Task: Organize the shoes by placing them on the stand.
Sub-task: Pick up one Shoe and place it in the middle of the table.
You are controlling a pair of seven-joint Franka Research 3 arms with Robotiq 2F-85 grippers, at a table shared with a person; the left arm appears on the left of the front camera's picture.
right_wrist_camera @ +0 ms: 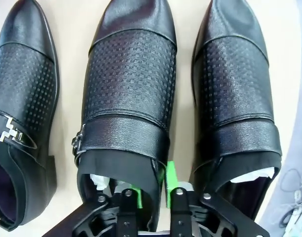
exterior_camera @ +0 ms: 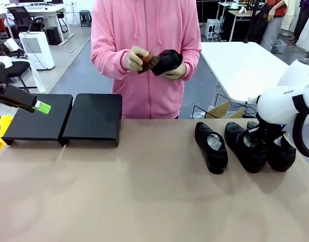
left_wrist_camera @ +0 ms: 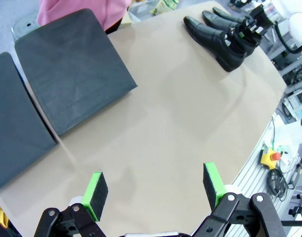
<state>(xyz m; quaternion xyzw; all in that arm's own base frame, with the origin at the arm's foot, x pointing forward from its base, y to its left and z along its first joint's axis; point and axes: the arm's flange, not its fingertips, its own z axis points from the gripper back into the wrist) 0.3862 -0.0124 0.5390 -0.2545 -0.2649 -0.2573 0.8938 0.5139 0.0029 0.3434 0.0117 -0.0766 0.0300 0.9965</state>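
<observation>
Right claw (right_wrist_camera: 152,190) closing on the collar of the middle shoe (right_wrist_camera: 129,84): 1 pad inside the opening beside the white paper, 1 outside in the gap to the neighbouring shoe (right_wrist_camera: 235,89). 3 shoes lie side by side on the surface (exterior_camera: 144,191) at the robot's right. The 4th shoe (exterior_camera: 167,61) is in the person's hands, with a small brown object (exterior_camera: 147,61) against it. Stand (exterior_camera: 94,118) sits at the far left, both sections bare. Left claw (exterior_camera: 42,106) released, jaws wide, hovering over the stand's left section.

Step in hand, as I judge it: lift the middle shoe and carry it to the stand.
- Grip is on thin leather at the heel end, so the toe will likely droop.
- Lift straight up first to clear both close neighbours.
- Travel slowly across the surface.
- Set the sole flat on 1 section, leaving room for 3 more.
</observation>
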